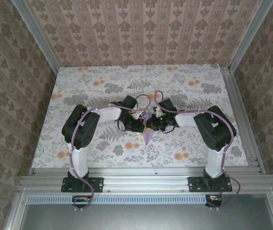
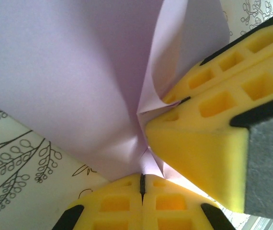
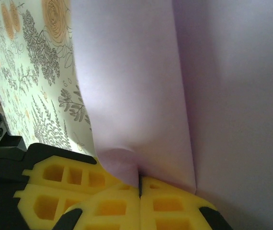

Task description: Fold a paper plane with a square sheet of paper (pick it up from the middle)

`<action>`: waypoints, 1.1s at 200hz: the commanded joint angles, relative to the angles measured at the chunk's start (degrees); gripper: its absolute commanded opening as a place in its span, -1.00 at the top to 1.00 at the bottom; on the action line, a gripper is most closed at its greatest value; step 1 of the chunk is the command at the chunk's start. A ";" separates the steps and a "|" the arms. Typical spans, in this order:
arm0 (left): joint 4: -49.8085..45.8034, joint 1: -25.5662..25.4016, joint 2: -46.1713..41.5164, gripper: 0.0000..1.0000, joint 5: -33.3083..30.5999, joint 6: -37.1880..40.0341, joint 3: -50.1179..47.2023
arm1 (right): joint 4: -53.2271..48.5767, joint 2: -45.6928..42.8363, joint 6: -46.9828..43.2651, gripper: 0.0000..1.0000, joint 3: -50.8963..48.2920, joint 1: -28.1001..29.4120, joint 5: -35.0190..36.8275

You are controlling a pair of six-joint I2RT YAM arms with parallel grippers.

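left gripper and right gripper each pinch the paper plane. from above its tip points nearward; wrist views show clamped folds.

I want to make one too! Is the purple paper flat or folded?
Folded, not flat. The paper bends into layers with a crease, pinched by the left hand and right hand.

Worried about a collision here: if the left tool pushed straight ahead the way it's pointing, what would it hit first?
First the thin folded pale lilac paper pinched in the left tool; just beyond, probably the right tool, though depth is unclear.
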 commanded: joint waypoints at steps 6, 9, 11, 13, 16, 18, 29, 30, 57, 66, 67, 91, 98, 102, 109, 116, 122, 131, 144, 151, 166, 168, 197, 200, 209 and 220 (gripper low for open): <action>-2.92 1.18 2.33 1.00 -8.97 -0.02 -3.60 | 1.80 2.27 0.83 0.85 1.27 0.55 -1.29; -2.76 1.22 2.24 1.00 -8.99 -0.10 -3.81 | 1.78 2.35 0.88 0.85 1.27 0.55 -1.34; -2.71 1.22 2.20 1.00 -9.04 -0.12 -3.87 | 1.84 2.36 0.82 0.85 1.27 0.55 -1.30; -2.58 1.22 2.20 1.00 -9.05 -0.13 -3.93 | 1.85 2.35 0.83 0.85 1.27 0.55 -1.29; -2.43 1.29 2.10 1.00 -9.01 -0.16 -4.06 | 1.87 2.41 0.88 0.85 1.21 0.55 -1.25; -2.32 1.31 1.97 1.00 -8.98 -0.22 -4.18 | 1.86 2.42 0.84 0.85 1.21 0.55 -1.32; -1.70 1.51 1.63 1.00 -8.89 -0.43 -4.65 | 2.02 2.62 0.89 0.85 1.06 0.55 -1.42; -1.62 1.54 1.56 1.00 -8.89 -0.45 -4.67 | 2.07 2.63 0.93 0.85 1.03 0.51 -1.44; 0.42 2.49 0.66 1.00 -7.70 -1.46 -6.18 | 1.04 2.97 0.19 0.85 1.15 0.55 -0.91; 0.57 2.63 0.28 1.00 -7.40 -1.53 -6.30 | 0.54 3.02 -0.22 0.85 1.07 0.55 -0.62; 0.61 2.63 0.27 1.00 -7.35 -1.53 -6.28 | 0.41 3.05 -0.28 0.85 1.08 0.55 -0.60; 1.24 2.72 -1.00 1.00 -6.39 -2.44 -6.45 | -2.26 3.15 -2.03 0.85 1.03 0.55 0.93; 1.56 2.72 -1.51 1.00 -6.21 -2.72 -6.64 | -2.75 3.09 -2.34 0.85 0.92 0.52 1.21; 1.78 2.79 -1.81 1.00 -6.16 -2.96 -6.70 | -3.00 3.07 -2.50 0.85 0.87 0.54 1.32; 2.13 2.85 -2.25 1.00 -5.94 -3.25 -6.73 | -3.30 2.92 -2.79 0.85 0.77 0.55 1.58; 2.35 2.96 -2.52 1.00 -5.66 -3.52 -6.80 | -3.55 2.90 -3.05 0.85 0.57 0.55 1.69; 2.63 3.07 -2.68 1.00 -5.40 -3.83 -6.76 | -3.55 2.78 -3.15 0.85 0.41 0.54 1.70; 2.98 3.24 -2.73 1.00 -5.17 -4.24 -6.73 | -3.55 2.71 -3.15 0.85 0.15 0.54 1.76; 3.61 3.40 -2.77 1.00 -4.74 -4.85 -6.88 | -3.41 2.68 -3.16 0.85 -0.06 0.55 1.77; 4.41 3.46 -2.82 1.00 -4.29 -5.35 -7.15 | -3.42 2.59 -3.25 0.85 -0.19 0.56 1.72; 5.84 3.76 -3.08 1.00 -3.38 -6.41 -7.73 | -3.46 2.37 -3.33 0.85 -0.28 0.55 1.92; 5.90 3.81 -3.08 1.00 -3.31 -6.55 -7.73 | -3.56 2.41 -3.40 0.85 -0.26 0.55 1.95; 6.54 4.12 -3.51 0.99 -2.85 -7.30 -7.92 | -3.87 2.38 -3.68 0.85 -0.27 0.54 2.22; 6.62 4.19 -3.58 0.99 -2.76 -7.39 -7.98 | -3.99 2.37 -3.73 0.85 -0.25 0.55 2.22; 6.73 4.27 -4.01 0.95 -2.84 -7.56 -8.10 | -4.10 2.54 -3.78 0.85 -0.20 0.53 2.27; 6.94 4.46 -4.43 0.91 -2.80 -7.83 -8.20 | -4.09 2.63 -3.79 0.85 -0.19 0.53 2.29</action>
